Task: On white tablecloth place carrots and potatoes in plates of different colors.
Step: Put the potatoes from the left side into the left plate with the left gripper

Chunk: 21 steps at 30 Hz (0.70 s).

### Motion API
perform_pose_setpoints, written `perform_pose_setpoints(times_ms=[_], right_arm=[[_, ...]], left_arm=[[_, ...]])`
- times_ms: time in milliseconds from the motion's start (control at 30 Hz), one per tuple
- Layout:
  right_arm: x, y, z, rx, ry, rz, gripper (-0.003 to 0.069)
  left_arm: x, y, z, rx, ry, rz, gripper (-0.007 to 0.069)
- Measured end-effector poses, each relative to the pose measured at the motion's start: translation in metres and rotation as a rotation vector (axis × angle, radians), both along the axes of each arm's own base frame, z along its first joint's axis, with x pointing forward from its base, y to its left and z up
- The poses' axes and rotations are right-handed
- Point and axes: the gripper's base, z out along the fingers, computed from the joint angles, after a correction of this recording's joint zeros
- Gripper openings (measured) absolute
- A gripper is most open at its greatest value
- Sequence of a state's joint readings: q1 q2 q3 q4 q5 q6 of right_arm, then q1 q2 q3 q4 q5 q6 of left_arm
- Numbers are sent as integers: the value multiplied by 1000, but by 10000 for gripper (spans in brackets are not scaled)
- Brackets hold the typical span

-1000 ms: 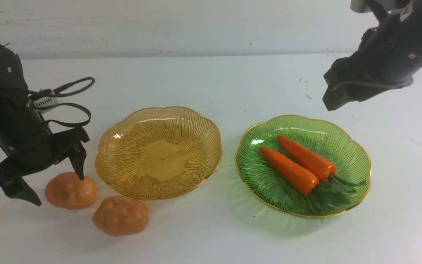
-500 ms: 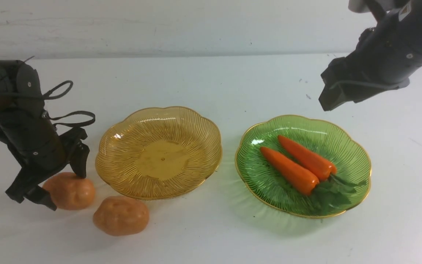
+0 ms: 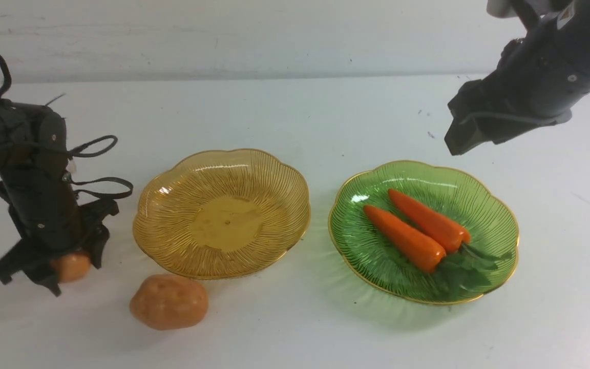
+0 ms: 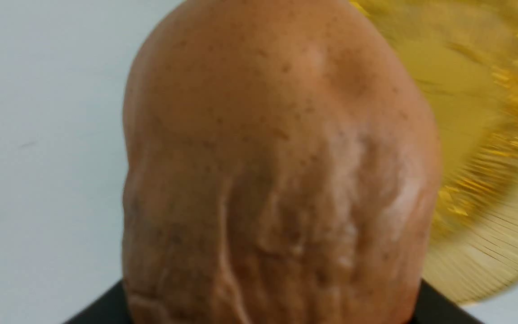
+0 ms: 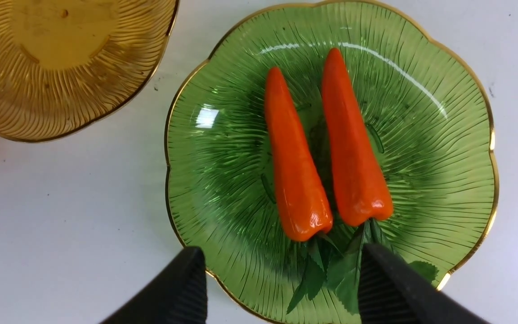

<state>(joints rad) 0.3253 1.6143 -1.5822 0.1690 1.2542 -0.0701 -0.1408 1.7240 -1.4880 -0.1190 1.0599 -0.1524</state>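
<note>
Backdrop: plain pale wall point(image 3: 223, 36). The white tablecloth surface point(image 3: 295, 113) is smooth and lightly specked. The green ribbed plate point(image 3: 428, 177) holds both glossy orange carrots point(image 3: 405, 237); the right jaws hover above, wide and empty. The amber ribbed plate point(image 3: 223, 220) is empty. The left jaws grip one lumpy tan potato point(image 3: 71, 266) beside it: lift clear of its rim, lower centrally, then release. The second potato point(image 3: 169, 301) lies nearby.

The left arm point(image 3: 39, 205) is black and chunky, with thin black cables point(image 3: 131, 188) looping off its side and a small shiny screw point(image 3: 50, 137). The right arm point(image 3: 541, 82) is dark grey and round, with a silver screw point(image 3: 572, 78) and a little white sticker point(image 3: 564, 11). The right gripper point(image 5: 281, 252) has two black ribbed fingers point(image 5: 182, 292).
</note>
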Motion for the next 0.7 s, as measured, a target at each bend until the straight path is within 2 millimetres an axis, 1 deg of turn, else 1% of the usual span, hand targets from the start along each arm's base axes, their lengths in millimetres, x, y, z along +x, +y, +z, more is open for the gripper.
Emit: perform_pose_setpoints(times_ms=[33, 67, 100, 133, 167, 233, 333, 400, 467, 567, 633, 700], right_arm=[[0, 0, 0, 0, 0, 0, 419], [0, 0, 0, 0, 0, 0, 419], [0, 0, 0, 0, 0, 0, 419], [0, 0, 0, 0, 0, 0, 419], [0, 0, 0, 0, 0, 0, 419], [0, 0, 0, -1, 0, 0, 419], [0, 0, 0, -1, 0, 0, 419], [0, 0, 0, -6, -2, 0, 419], [0, -1, 0, -11, -4, 1, 419], [0, -1, 0, -12, -5, 2, 419], [0, -1, 0, -13, -5, 4, 419], [0, -1, 0, -14, -6, 5, 419]], left_arm=[[5, -8, 0, -6, 0, -53, 395], [9, -18, -9, -7, 27, -96, 395], [15, -25, -8, -7, 27, -136, 396], [21, -32, -16, 2, 53, -175, 398], [26, -36, -18, 11, 53, -198, 399], [37, -42, -27, 33, 81, -225, 407], [50, -46, -33, 36, 92, -225, 427], [56, -48, -33, 31, 91, -220, 445], [60, -49, -36, 31, 106, -220, 486], [63, -50, -42, 30, 128, -219, 600], [64, -50, -44, 31, 134, -217, 643], [64, -50, -43, 34, 133, -218, 669]])
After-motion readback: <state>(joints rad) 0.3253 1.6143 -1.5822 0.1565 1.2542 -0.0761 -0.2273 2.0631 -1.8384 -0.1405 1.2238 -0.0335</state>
